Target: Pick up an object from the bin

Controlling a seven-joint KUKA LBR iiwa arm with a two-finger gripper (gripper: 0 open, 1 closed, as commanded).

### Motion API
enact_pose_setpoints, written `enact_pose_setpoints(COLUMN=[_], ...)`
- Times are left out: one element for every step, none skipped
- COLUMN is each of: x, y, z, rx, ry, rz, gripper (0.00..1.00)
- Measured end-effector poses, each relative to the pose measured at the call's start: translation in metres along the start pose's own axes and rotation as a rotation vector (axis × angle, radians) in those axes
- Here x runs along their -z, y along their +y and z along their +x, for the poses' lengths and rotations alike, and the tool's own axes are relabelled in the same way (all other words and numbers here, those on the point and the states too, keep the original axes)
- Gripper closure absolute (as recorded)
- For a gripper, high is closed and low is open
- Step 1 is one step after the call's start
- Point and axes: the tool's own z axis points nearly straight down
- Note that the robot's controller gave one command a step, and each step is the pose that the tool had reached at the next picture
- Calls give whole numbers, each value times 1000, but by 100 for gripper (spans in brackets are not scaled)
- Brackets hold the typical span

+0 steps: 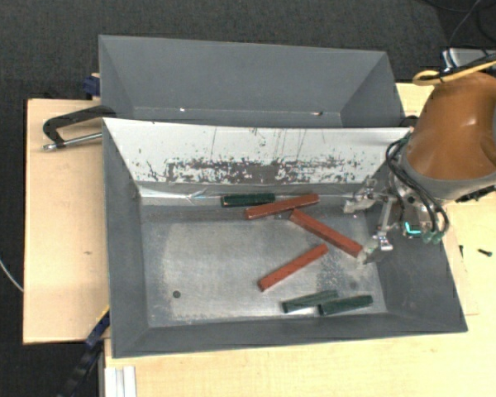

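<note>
**A:** While the arm hangs in from the right, which thing lies closest to it?

**B:** The middle red bar (pixel 326 231). It lies on the floor of the bin (pixel 120 246), right of centre, slanting from upper left to lower right. Its lower right end is just beside the gripper (pixel 370 226).

**A:** Is it held?

**B:** No. The gripper is released. Its 2 fingers (pixel 379 243) stand apart, 1 toward the back wall and 1 toward the front, with bare floor between them. The bar's end lies just left of the front finger, and I cannot tell whether they touch.

**A:** What lies around that bar?

**B:** Its upper left end meets the back red bar (pixel 281 207), which lies almost level near the back wall. The back green bar (pixel 248 198) lies just left of that one, close against it. The front red bar (pixel 291 269) lies nearer the front, slanting the other way and apart from the middle one. 2 front green bars (pixel 310 305) lie end to end by the front wall.

**A:** And farther out?

**B:** The arm's orange cover (pixel 459 135) hangs over the bin's right rim, with cables (pixel 426 222) looped beneath it.
</note>
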Motion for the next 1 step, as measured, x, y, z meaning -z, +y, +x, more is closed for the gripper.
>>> enact_pose_setpoints(x=[4], y=[0], z=[-2], rx=[1], ry=[-8], rz=[1], gripper=[0])
